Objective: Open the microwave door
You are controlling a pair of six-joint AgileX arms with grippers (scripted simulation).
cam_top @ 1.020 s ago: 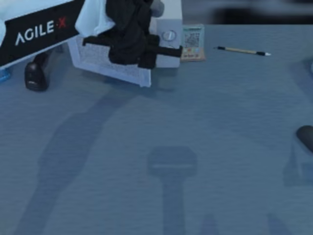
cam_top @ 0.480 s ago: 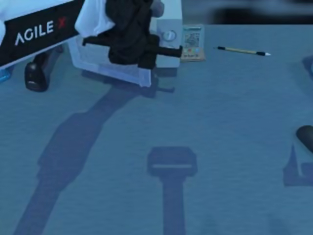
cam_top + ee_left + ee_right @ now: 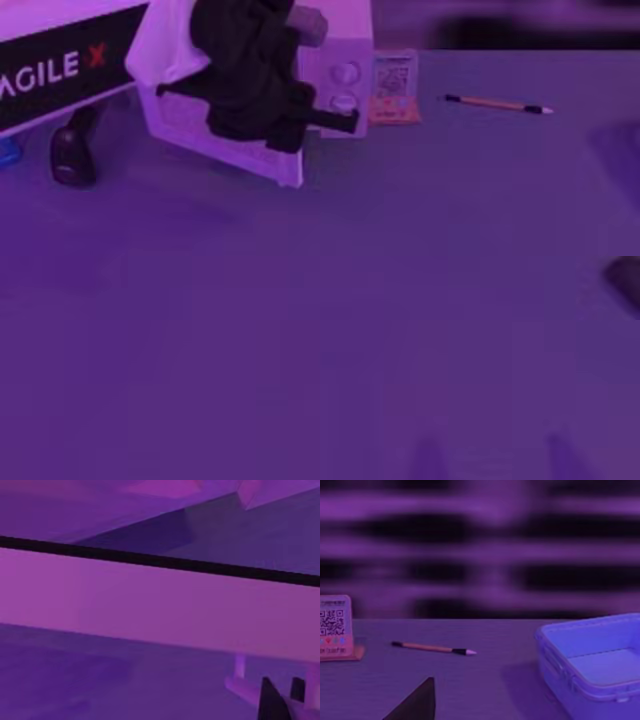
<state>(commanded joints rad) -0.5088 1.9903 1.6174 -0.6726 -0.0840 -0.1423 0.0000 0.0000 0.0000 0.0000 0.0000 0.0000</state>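
The white microwave (image 3: 340, 45) stands at the table's far left, its two round knobs (image 3: 345, 87) on the right of its front. The microwave door (image 3: 225, 150) stands swung out from the body at an angle, hinged on the left. My left gripper (image 3: 275, 125) hangs over the door's free edge. In the left wrist view the door (image 3: 150, 607) fills the middle as a wide pale band, and my left gripper (image 3: 284, 697) has its dark fingers on either side of the pale handle bar (image 3: 245, 685). My right gripper (image 3: 625, 280) sits parked at the table's right edge.
A QR-code card (image 3: 393, 85) stands just right of the microwave, with a pencil (image 3: 497, 103) farther right. A black handheld scanner (image 3: 72, 150) stands left of the door. The right wrist view shows a blue bin (image 3: 595, 665), the pencil (image 3: 432, 648) and the card (image 3: 335, 625).
My left arm has shifted left and toward the near side, and the door's free edge has swung farther out from the microwave. Both knobs now show. The right arm has not moved.
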